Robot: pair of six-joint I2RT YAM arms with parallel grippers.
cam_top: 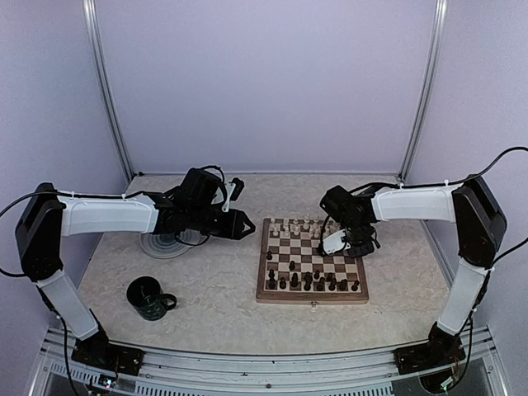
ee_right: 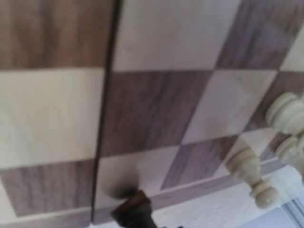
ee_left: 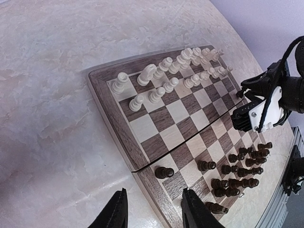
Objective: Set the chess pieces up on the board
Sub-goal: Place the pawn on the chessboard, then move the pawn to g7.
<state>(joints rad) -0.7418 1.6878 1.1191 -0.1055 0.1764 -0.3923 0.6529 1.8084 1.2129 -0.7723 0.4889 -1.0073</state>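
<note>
The board (cam_top: 312, 299) lies right of the table's centre. Cream chess pieces (cam_top: 301, 225) line its far rows, and dark ones (cam_top: 309, 280) crowd the near rows. My left gripper (cam_top: 247, 224) hovers by the board's left rim (ee_left: 102, 95). Its jaws (ee_left: 154, 211) are open and empty, with a lone dark pawn (ee_left: 165, 172) just ahead of them. My right gripper (cam_top: 345, 245) is low over the board's right side. Its wrist view is blurred and very close to the squares (ee_right: 156, 109). A dark piece (ee_right: 135, 211) stands at the bottom edge there, near cream pawns (ee_right: 249, 171). The right fingers are hidden.
A dark green mug (cam_top: 148, 297) stands at the near left. A round grey patterned plate (cam_top: 165, 243) lies under the left forearm. Walls and metal posts close in the back and sides.
</note>
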